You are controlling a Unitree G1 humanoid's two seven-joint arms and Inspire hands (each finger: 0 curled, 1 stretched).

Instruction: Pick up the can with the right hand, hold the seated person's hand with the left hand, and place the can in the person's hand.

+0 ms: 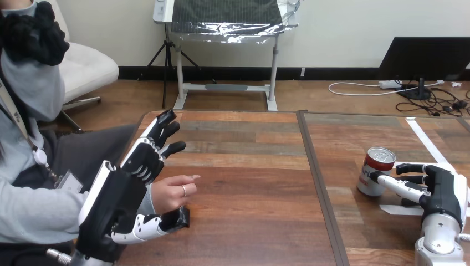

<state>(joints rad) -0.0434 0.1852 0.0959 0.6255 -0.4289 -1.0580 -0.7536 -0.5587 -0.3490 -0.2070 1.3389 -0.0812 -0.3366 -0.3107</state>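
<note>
The wooden table carries everything, and the work splits between its two ends. At the left edge the robot's left hand stands raised on its side, its fingers straight and spread toward the far left corner and its thumb low along the near side. That leaves an open cradle rather than a grip. The person's hand rests on the table below that cradle, reaching in from the left edge, fingers loosely curled and pointing toward the middle. The robot's palm is held above it, probably so it can be steadied as a landing place. No robot finger is curled round it, so I judge the holding step as not yet made. Near the right edge the right hand lies low on the table, fingers stretched out. One finger touches the side of the can, the others lie beside it, and none is wrapped round it. The can stands upright on the table, beside white tape marks, well apart from the person's hand, so the pickup looks about to begin.
</note>
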